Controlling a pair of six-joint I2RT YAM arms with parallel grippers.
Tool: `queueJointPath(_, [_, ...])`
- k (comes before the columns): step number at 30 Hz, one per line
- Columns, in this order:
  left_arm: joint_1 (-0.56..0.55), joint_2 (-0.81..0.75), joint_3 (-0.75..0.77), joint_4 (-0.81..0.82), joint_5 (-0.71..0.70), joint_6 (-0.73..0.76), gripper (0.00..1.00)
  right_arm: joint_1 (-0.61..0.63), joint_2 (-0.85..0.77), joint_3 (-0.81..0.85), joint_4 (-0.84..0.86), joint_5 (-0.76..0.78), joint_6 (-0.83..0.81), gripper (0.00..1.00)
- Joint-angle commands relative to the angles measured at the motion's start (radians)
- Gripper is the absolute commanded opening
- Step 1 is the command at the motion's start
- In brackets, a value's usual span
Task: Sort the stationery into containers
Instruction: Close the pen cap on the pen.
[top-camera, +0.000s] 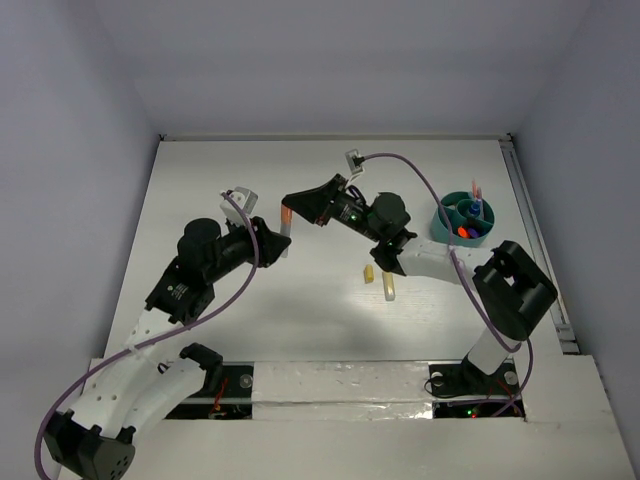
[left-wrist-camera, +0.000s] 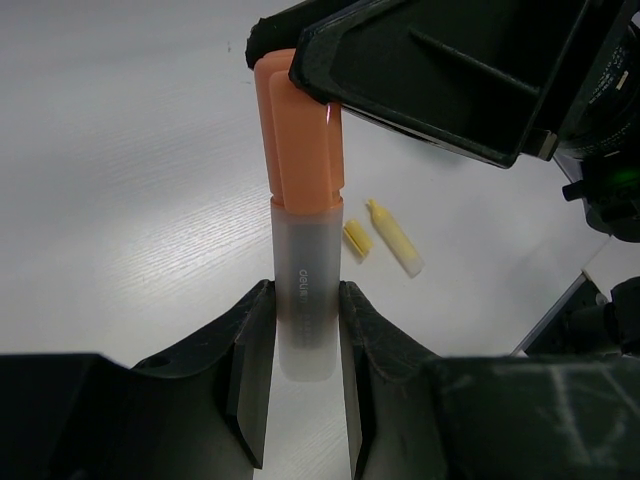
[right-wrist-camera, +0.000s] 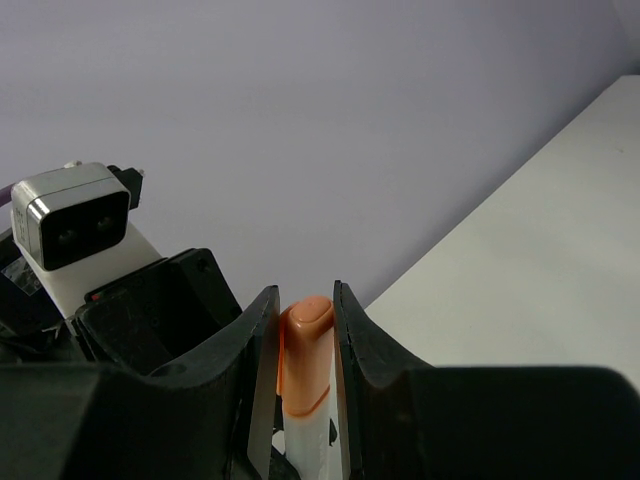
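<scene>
The orange highlighter (left-wrist-camera: 303, 170), a stubby plastic pen with an orange cap and a frosted translucent barrel, is held at both ends between the two grippers above the white wooden table (top-camera: 200, 200). The left gripper (left-wrist-camera: 305, 300) is closed on the frosted barrel, which is pinched between its two black fingers (left-wrist-camera: 252, 370), with the barrel's end reaching back between them toward the wrist. The right gripper (right-wrist-camera: 304, 305) is closed on the orange cap, whose rounded tip is seen just at the fingertips in the right wrist view, with the frosted barrel showing below it. In the top view the highlighter is seen near the middle of the table, roughly upright, with the left gripper at its lower part and the right gripper at its upper part, the two sets of jaws nearly touching. An uncapped yellow marker with a pale end and its short yellow cap are laid flat on the table just beside each other, near the right arm's forearm and apart from the highlighter. The round teal plastic organiser (top-camera: 441, 222) is set at the far right of the table, well apart from both grippers, and orange, blue and pink items are seen standing inside it.
</scene>
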Motion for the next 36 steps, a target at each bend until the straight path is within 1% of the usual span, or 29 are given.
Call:
queueJointPath(1, [0.005,-0.018,0.000,0.054,-0.010,-0.004,0.00,0.026,-0.007,0.009,0.029,0.005,-0.032,0.00])
queueJointPath(7, [0.005,-0.029,-0.001,0.055,-0.016,-0.007,0.00,0.044,-0.004,-0.001,-0.013,0.028,-0.076,0.00])
queueJointPath(13, [0.015,-0.032,0.000,0.052,-0.025,-0.005,0.00,0.081,-0.030,-0.014,-0.079,0.068,-0.170,0.00])
queueJointPath(18, [0.015,-0.038,0.002,0.055,-0.027,-0.007,0.00,0.081,-0.050,-0.049,-0.070,0.059,-0.185,0.00])
queueJointPath(24, [0.024,-0.040,0.002,0.060,-0.025,-0.011,0.00,0.090,-0.047,-0.080,-0.049,0.062,-0.145,0.00])
queueJointPath(30, [0.024,-0.045,0.000,0.061,-0.034,-0.011,0.00,0.125,-0.040,-0.084,-0.110,0.073,-0.177,0.00])
queueJointPath(36, [0.024,-0.051,0.002,0.055,-0.050,-0.005,0.00,0.145,-0.053,-0.084,-0.257,0.068,-0.199,0.00])
